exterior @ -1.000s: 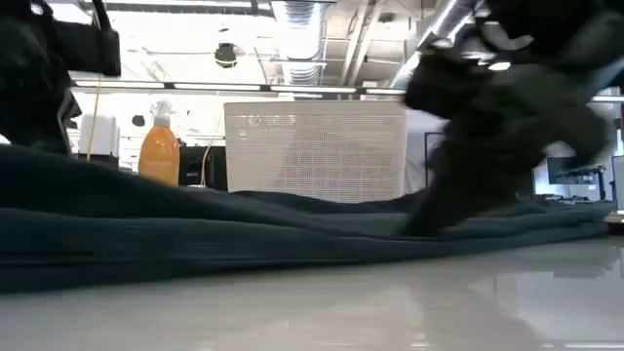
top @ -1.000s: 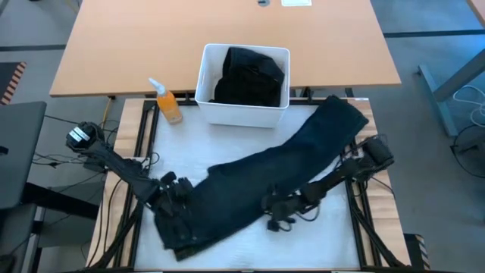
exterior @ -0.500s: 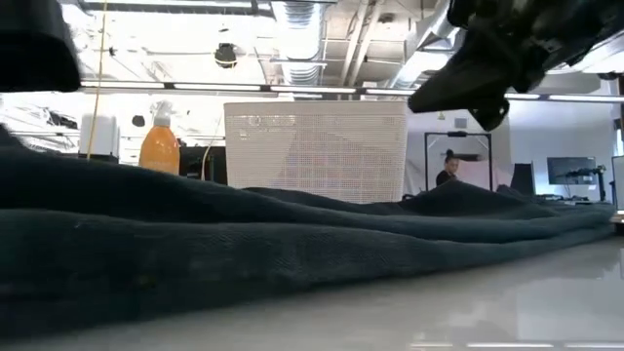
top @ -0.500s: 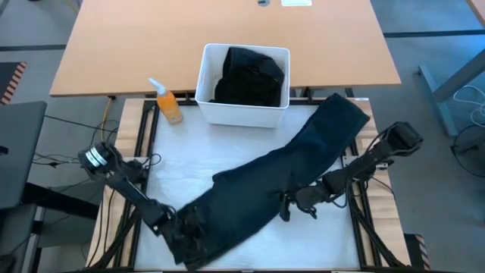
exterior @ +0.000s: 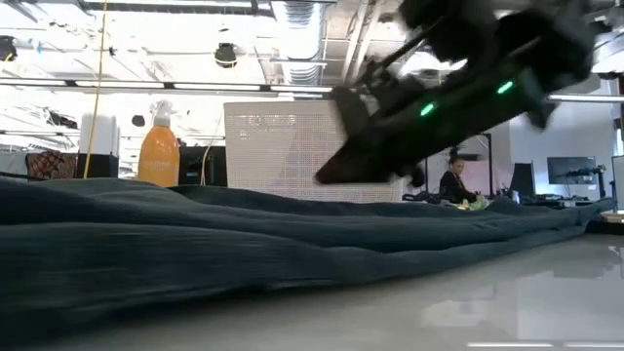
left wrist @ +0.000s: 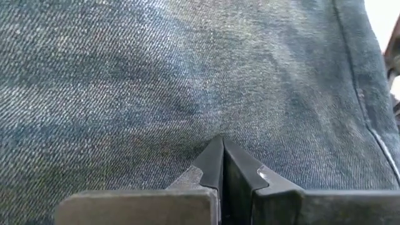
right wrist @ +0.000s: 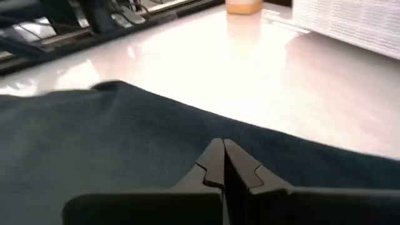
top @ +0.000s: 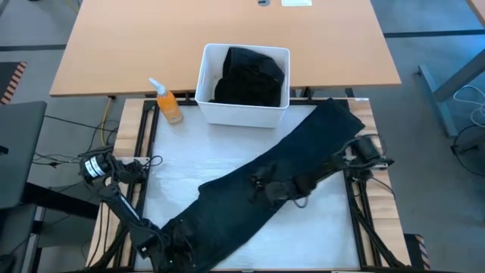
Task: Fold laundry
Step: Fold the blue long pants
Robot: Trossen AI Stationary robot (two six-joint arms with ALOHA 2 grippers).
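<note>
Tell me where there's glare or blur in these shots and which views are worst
Low view: the right hand is smeared by motion blur, the near trousers are soft, and the table shows glossy reflections. Right wrist view: strong glare on the table around the trousers. Left wrist view: sharp denim weave, the closed fingers slightly soft. High view: evenly lit, with mild sheen on the table.

I see white plastic bin (top: 206, 97) at far edge of white counter (top: 189, 171), touching wooden desk (top: 136, 45) behind it. Orange spray bottle (top: 168, 105) stands upright just beside bin. In low view, person (exterior: 453, 181) sits in room far behind counter.
</note>
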